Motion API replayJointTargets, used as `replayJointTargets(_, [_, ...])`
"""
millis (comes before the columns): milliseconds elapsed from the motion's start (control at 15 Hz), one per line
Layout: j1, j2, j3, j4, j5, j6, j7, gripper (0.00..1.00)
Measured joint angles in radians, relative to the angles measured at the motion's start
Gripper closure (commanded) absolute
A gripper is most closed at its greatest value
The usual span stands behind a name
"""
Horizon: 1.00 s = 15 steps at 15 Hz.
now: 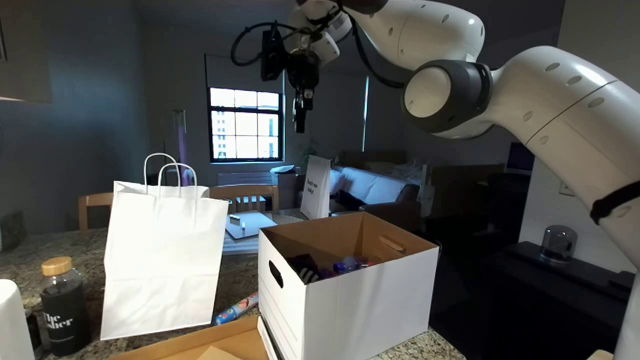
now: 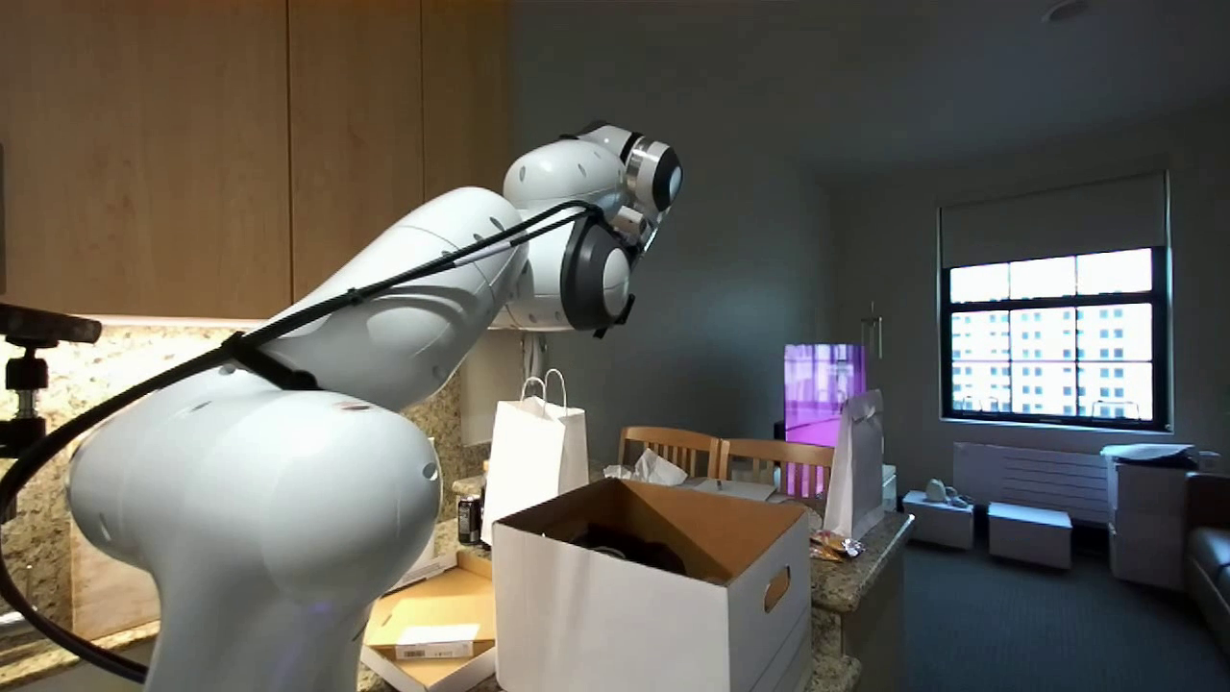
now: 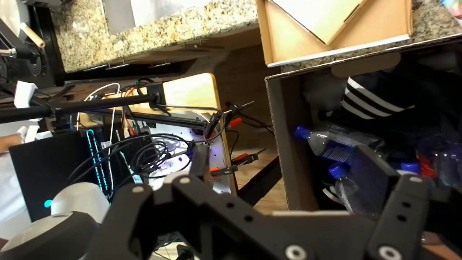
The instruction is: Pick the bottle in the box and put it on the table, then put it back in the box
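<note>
Overhead, the one pincer (image 3: 285,157) gapes wide, holding nothing; well below, towards one finger (image 3: 371,173), at least three blue-capped bottles (image 3: 334,148) lie in one white box (image 1: 370,310), one cap (image 3: 301,132) just beside an end wall. Which is the task's bottle cannot be told. The box stands near an edge of the stone table (image 1: 420,347), one shallow cardboard tray (image 3: 382,25) beside it; beyond are two white paper bags (image 1: 165,265), the farther near a table corner.
</note>
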Motion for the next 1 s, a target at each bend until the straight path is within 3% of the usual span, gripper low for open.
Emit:
replayJointTargets(467, [0.058, -0.004, -0.009, 0.0, -0.01, -0.009, 0.0, 0.0])
replayJointTargets(1000, [0.145, -0.029, -0.027, -0.003, -0.168, -0.009, -0.002, 0.0])
